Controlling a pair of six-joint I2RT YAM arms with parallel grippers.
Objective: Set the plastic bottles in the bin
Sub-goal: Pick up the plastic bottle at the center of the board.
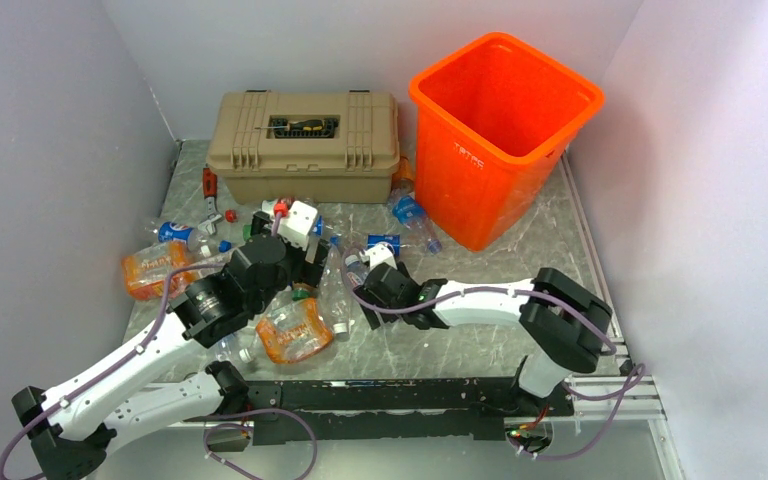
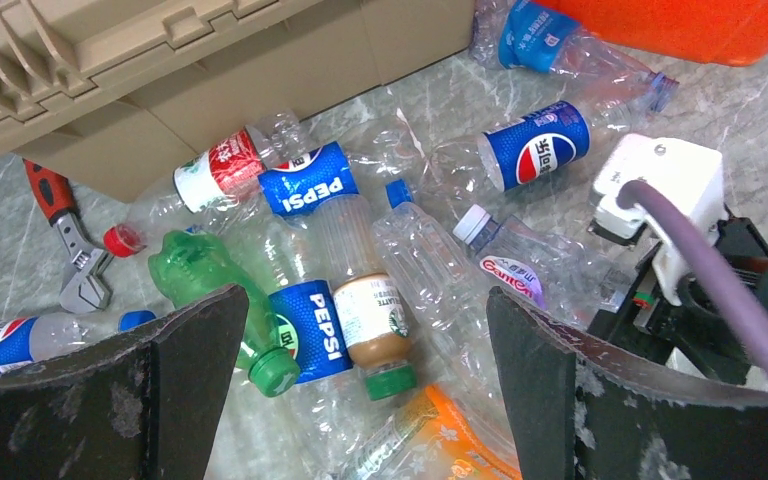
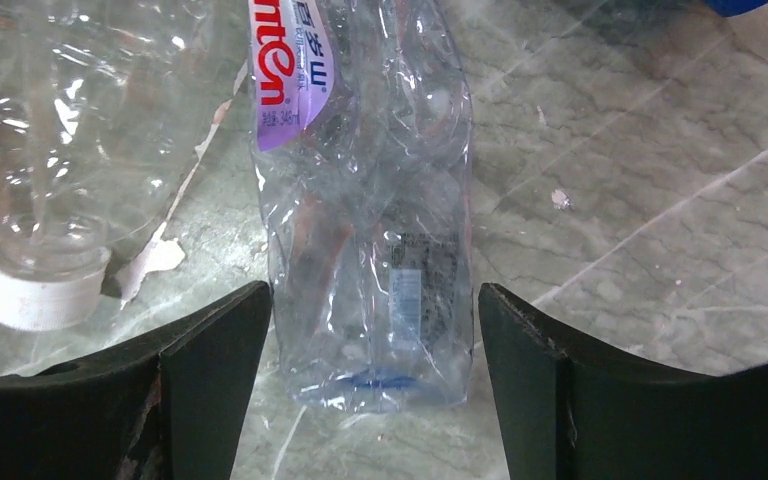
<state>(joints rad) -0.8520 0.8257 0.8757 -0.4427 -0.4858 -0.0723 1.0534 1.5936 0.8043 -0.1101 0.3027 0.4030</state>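
- The plastic bottles (image 2: pixel 425 260) lie on their sides across the marbled grey table (image 1: pixel 480 335) in front of the tan toolbox (image 1: pixel 305 145). Most are clear, thin-walled and crushed.
- The bin (image 1: pixel 505 130) stands upright just to the right of the toolbox, mouth up. It is smooth bright orange plastic, square, thick-rimmed and tapers downward.
- The right gripper (image 3: pixel 375 390) has its dark fingers apart, one on each side of the purple-labelled bottle (image 3: pixel 370 250), out in front of the toolbox's right half.
- That bottle's long axis runs straight away from the wrist camera, with the base toward the gripper and the label end away. The walls are crumpled and glassy (whether the pads touch them, I cannot tell).
- The left gripper (image 2: pixel 365 400) hangs with its fingers spread wide and nothing between them, above the cluster in front of the toolbox.
- The green bottle (image 2: pixel 210 275), translucent and dented, and the brown-filled bottle (image 2: pixel 375 335) both point their green caps away from the toolbox. A blue Pepsi bottle (image 2: pixel 310 335) lies between them.
- The ribbed clear bottle with the blue cap points that cap toward the toolbox.
- The red-and-white-labelled bottle (image 2: pixel 225 165) lies along the toolbox's front wall, just beside it.
- Two large orange-wrapped bottles (image 1: pixel 155 268) lie in front of the toolbox, one at the left and the other farther out.
- A red-handled wrench (image 2: pixel 65 235) lies by the toolbox's front left corner.
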